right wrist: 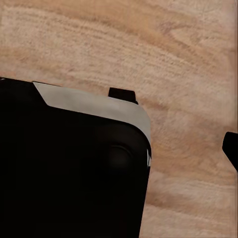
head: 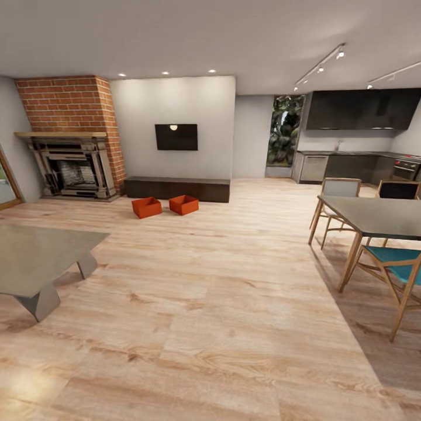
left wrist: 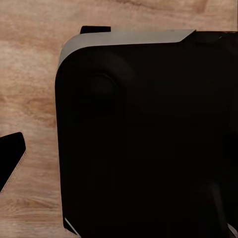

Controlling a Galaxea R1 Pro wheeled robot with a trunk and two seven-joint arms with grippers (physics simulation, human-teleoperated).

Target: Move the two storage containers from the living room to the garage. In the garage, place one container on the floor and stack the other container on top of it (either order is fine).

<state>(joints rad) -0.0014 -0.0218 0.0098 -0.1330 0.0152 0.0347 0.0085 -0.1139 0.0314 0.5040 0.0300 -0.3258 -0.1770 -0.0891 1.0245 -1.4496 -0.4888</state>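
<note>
Two orange bins, one (head: 147, 207) to the left of the other (head: 183, 204), sit just apart on the wood floor (head: 222, 304) before the low cabinet (head: 177, 189), far across the room. They look light, stiff and thin-walled; opposite rims seem the best hold. Both sit skewed, openings up; long axes are too small to judge. I cannot tell either gripper's state

a large black body (left wrist: 148, 144) with a rounded corner and a pale grey edge strip (left wrist: 129, 38) along one side covers most of the view. light wood plank floor (left wrist: 29, 99) shows past it. a small black tip (left wrist: 9, 156) juts in over the floor, apart from the body.
</note>
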